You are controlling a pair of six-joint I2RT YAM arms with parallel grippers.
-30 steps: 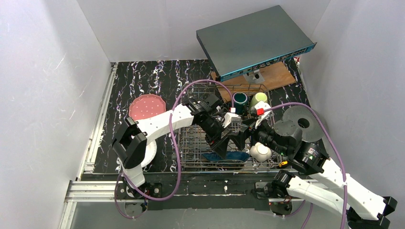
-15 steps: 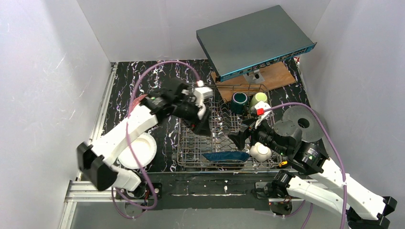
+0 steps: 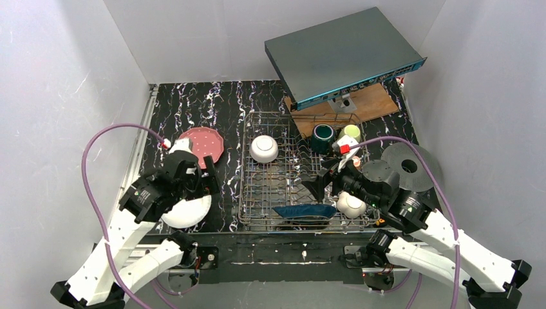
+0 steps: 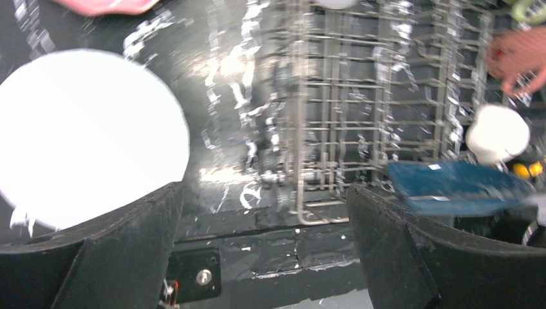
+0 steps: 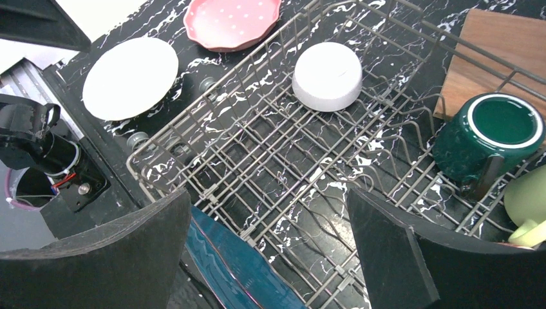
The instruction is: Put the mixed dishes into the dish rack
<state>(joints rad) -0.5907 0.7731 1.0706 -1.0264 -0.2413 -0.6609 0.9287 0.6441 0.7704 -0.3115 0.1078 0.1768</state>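
Two grippers are hanging wide open and empty at the near side of the counter [image 3: 193, 106]. The left gripper [image 4: 263, 193] is hovering just beside the cream plate [image 4: 84, 135], which is lying flat on the counter to the left of the dish rack [image 3: 257, 193]. The right gripper [image 5: 267, 193] is hovering above the rack's near half.

Along the rack's near wall the dark blue plate [image 3: 306, 211] is resting low. A white bowl [image 3: 351, 205] is sitting by the plate's right end, possibly inside the wire, though the arm is blocking the view. Farther in, a second white bowl [image 5: 326, 76] is sitting upside down among the tines. The dark teal mug [image 5: 492, 138] and the light green mug [image 3: 349, 132] are standing in the far right corner. The pink dotted plate [image 3: 203, 143] is lying on the counter beyond the cream one.

The cream plate is looking like the next piece to load. Lying flat, it is giving the fingers little to bite on. The left gripper is therefore wanting to close over the nearest rim, one finger under the edge and one on top, tipping the plate before lifting. Standing it upright between free tines, clear of the blue plate and the right gripper, is looking safest.
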